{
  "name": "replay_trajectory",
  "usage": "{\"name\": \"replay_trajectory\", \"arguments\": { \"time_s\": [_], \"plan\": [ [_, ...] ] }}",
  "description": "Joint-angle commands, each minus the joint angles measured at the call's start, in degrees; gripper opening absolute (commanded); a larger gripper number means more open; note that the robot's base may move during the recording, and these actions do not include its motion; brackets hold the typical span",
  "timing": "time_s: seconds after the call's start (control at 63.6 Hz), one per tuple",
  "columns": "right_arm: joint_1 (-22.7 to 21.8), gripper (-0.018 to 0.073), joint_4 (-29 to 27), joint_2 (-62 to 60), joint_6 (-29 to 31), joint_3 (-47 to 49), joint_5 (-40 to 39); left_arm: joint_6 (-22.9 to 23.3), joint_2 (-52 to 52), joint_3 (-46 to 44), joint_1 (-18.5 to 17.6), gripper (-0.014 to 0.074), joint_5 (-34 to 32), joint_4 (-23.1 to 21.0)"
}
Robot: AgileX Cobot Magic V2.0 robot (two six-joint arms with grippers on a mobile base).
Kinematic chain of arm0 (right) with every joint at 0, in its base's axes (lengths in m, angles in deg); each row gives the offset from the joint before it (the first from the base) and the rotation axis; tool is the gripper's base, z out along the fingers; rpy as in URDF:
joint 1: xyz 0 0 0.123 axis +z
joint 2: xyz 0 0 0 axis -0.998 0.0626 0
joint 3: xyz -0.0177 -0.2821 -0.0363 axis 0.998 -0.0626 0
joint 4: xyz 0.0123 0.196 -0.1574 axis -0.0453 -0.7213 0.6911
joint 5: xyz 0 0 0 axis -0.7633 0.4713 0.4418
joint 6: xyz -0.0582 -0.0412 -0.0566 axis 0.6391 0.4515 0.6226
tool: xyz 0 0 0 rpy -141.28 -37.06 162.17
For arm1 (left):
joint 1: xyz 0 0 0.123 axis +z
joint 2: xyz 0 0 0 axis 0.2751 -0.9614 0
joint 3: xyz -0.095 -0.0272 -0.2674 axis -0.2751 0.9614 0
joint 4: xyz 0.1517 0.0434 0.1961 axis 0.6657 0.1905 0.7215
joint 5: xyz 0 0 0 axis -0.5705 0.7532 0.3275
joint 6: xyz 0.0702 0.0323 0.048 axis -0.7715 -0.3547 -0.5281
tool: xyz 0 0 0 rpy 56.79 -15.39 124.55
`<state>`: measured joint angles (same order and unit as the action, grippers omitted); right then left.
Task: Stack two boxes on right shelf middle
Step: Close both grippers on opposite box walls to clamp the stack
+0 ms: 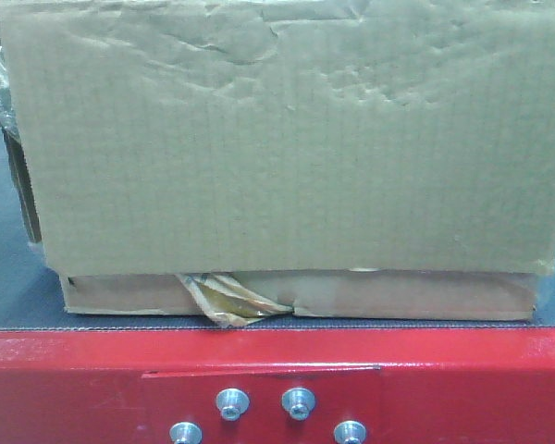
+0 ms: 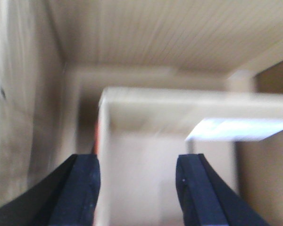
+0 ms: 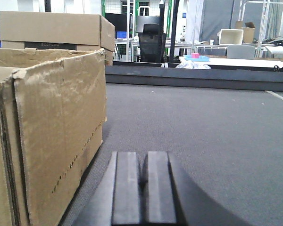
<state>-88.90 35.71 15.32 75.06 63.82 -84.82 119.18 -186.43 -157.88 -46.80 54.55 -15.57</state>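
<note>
**Front view:** wide brown corrugated cardboard box (image 1: 287, 139), face dented, sits on thin paler cardboard layer (image 1: 398, 294) w/ torn yellowish tape (image 1: 227, 301). Stack looks unfinished. Support is grey matted deck (image 1: 5, 231) behind red bolted steel beam (image 1: 277, 356), so shelf placement is unconfirmed.

**L gripper** (image 2: 137, 165): black fingers apart, empty, amid blurred cardboard walls.

**R gripper** (image 3: 144, 188): fingers pressed together, empty, low over deck, just right of open brown carton (image 3: 61, 122).

**Bkgd:** closed tan carton (image 3: 52, 28), black office chair (image 3: 148, 42).

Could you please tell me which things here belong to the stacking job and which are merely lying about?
Job: brown box, paler cardboard layer beneath it, left gripper, right gripper.
Lying about: office chair, pink item.
</note>
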Motion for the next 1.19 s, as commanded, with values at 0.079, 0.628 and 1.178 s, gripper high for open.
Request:
{"name": "replay_trajectory", "arguments": {
  "time_s": [0.079, 0.628, 1.178],
  "plan": [
    [-0.3, -0.0162, -0.2, -0.2, 0.4, 0.0, -1.2, -4.9, 4.3, -6.6, 0.2, 0.0288, -0.4, 2.6],
    [-0.3, -0.0162, -0.2, -0.2, 0.4, 0.0, -1.2, -8.2, 6.3, 5.2, 8.1, 0.0288, -0.4, -4.1],
    [-0.3, -0.0162, -0.2, -0.2, 0.4, 0.0, 0.2, -9.5, 6.3, 17.4, 9.5, 0.0288, -0.4, -3.1]
  ]
}}
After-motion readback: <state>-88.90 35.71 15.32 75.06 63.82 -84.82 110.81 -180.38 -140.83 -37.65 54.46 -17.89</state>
